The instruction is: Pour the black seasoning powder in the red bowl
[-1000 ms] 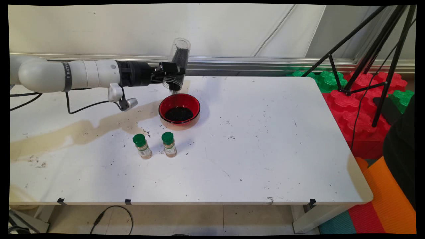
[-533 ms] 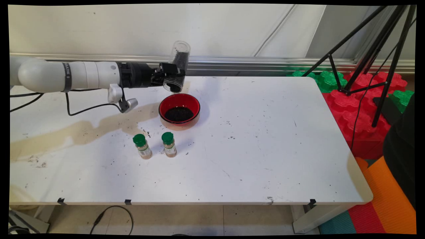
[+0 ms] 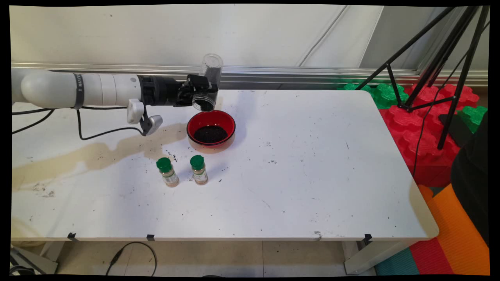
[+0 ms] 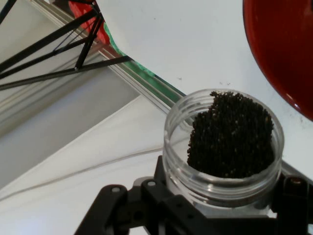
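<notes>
Just above the far rim of the red bowl, the gripper has its jaws clamped round a clear open jar, tilted mouth-down toward the bowl! Dark granules are packed inside the jar, right up near its mouth, and a dark heap of the same sits in the bowl's bottom. Nearer the camera than the bowl, two green-capped spice bottles stand upright side by side on the white worktop, one to the bowl's near left, the other just in front of it. Dark specks lie scattered around the bowl.
</notes>
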{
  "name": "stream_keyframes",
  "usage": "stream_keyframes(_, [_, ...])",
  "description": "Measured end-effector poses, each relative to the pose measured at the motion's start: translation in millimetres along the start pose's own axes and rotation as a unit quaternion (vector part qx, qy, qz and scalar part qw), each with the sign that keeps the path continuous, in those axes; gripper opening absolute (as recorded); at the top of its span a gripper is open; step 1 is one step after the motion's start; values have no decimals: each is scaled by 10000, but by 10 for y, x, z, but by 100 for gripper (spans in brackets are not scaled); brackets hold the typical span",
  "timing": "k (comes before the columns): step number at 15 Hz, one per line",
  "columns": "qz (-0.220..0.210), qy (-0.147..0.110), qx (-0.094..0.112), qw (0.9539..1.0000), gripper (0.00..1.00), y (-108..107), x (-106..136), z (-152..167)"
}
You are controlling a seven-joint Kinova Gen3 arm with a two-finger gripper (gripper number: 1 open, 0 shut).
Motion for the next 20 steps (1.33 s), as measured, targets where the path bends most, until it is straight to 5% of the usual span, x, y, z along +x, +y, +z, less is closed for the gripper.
stream_keyframes(5, [-772,42,-37,9970,0,-23,-10,-22])
stream_keyframes(8, [-1407,94,-77,9900,0,-53,-22,-56])
stream_keyframes(14, [-2501,134,-88,9681,0,-163,-103,-131])
stream_keyframes(20, [-3565,138,-75,9342,0,-325,-215,-209])
